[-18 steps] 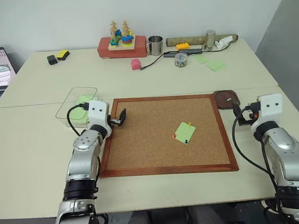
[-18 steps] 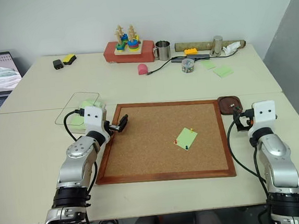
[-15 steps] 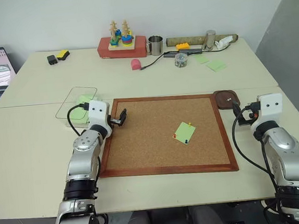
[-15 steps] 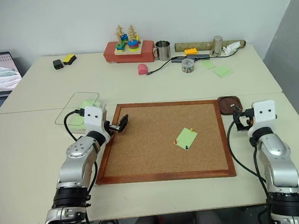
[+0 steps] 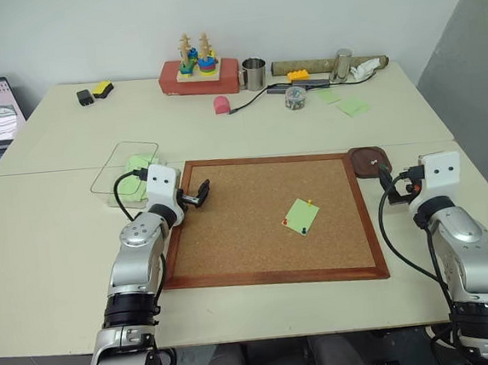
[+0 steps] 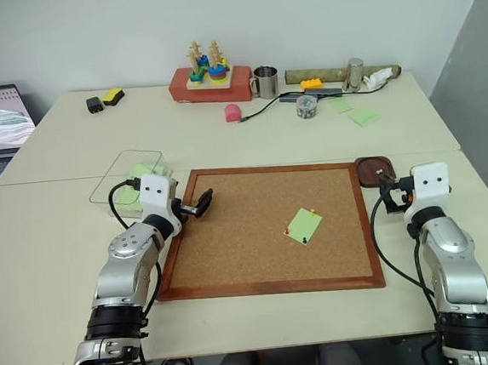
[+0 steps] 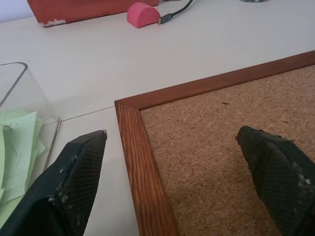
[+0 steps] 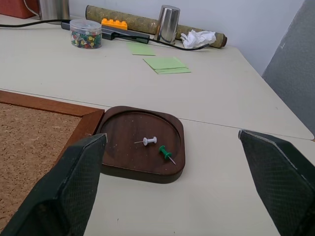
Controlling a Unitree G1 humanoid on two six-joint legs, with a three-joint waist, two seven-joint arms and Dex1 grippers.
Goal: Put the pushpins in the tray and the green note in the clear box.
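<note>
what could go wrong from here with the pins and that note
The light green square note is held on the wood-framed corkboard by three tiny pushpins; pulling it early may tear it. The pins could slip from the left gripper once it grips them. The small dark brown tray already holds two pins, which a drop might scatter.

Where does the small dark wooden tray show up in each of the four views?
Left eye view: tray at the corkboard's far right corner, just ahead of the right hand.
Right eye view: same corner.
Left wrist view: not in it.
Right wrist view: centre, holding a white pin and a green pin.
Shared landmark: the corkboard's red-brown frame.
</note>
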